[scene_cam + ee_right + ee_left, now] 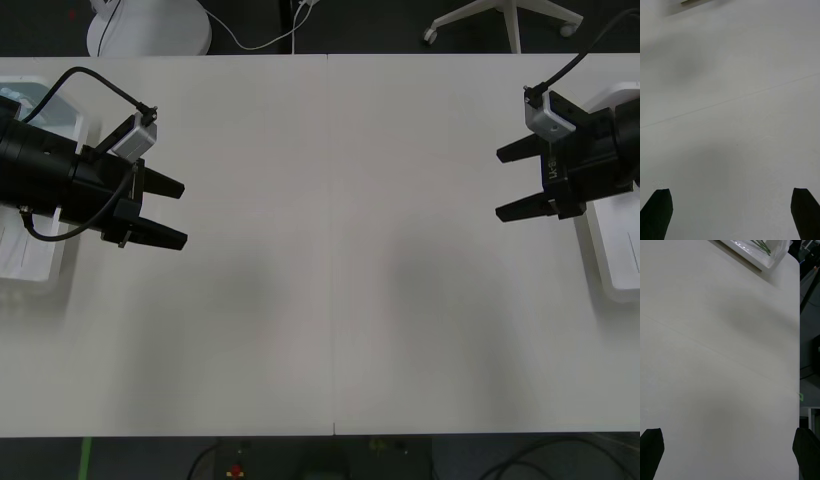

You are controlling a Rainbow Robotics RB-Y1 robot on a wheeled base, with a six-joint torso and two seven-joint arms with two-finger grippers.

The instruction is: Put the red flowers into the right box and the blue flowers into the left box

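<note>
— How many boxes are on the bench (pixel 330 250)?
— 2: the left box (pixel 40 262) at the left edge, the right box (pixel 612 265) at the right edge, each partly under an arm.
— And the end effectors?
— 2. The left end effector (pixel 172 213) and right end effector (pixel 510 182) hover with fingers spread apart, holding nothing.
— Flowers?
— Green stems (pixel 762 245) lie in the right box; their number can't be told.

Left box (pixel 45 262): white translucent tray, lying at table's far-left edge, largely hidden under arm; pale blue showing at its far end, flowers not identifiable. Right box (pixel 612 275): white rimmed tray, sitting at table's right edge, partly covered by arm; in left wrist view (pixel 765 258), thin green stems (pixel 760 245) lying inside.
</note>
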